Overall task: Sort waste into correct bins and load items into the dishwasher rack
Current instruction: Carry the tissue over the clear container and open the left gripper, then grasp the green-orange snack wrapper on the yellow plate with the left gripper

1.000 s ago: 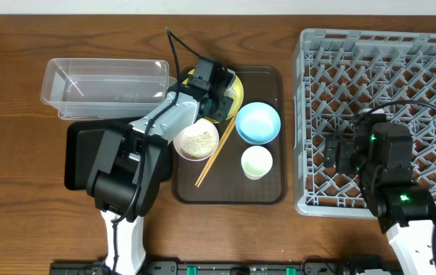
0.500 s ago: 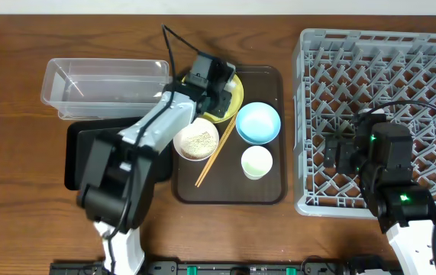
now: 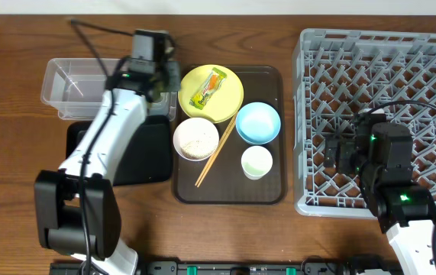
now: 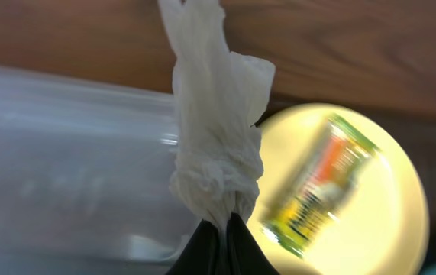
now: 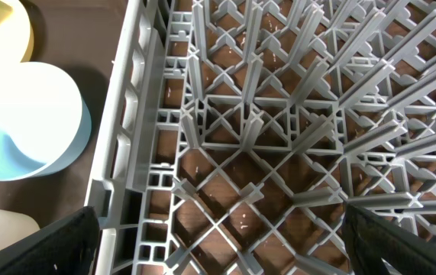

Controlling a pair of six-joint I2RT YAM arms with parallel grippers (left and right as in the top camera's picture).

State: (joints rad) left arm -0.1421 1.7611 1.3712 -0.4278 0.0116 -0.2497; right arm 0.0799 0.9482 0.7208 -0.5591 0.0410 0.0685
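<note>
My left gripper (image 4: 221, 229) is shut on a crumpled white tissue (image 4: 218, 137), which hangs over the right end of the clear tub (image 3: 88, 84). In the overhead view the left gripper (image 3: 163, 76) sits between the tub and the yellow plate (image 3: 229, 103). The snack wrapper (image 3: 208, 88) lies on that plate. Rice fills the white bowl (image 3: 195, 138). Beside it are the blue bowl (image 3: 258, 122), the white cup (image 3: 256, 162) and the chopsticks (image 3: 216, 156). My right gripper (image 5: 221, 237) stands open and empty over the left edge of the grey rack (image 3: 385, 69).
The dishes sit on a dark brown serving tray (image 3: 271, 195). The shallow black tray (image 3: 137, 153) lies in front of the tub, partly under my left arm. My right arm's cable loops over the rack.
My left arm has swung left from the yellow plate to the tub's end, its jaws now shut on the white tissue. The wrapper on the plate is uncovered. The right arm has not moved.
</note>
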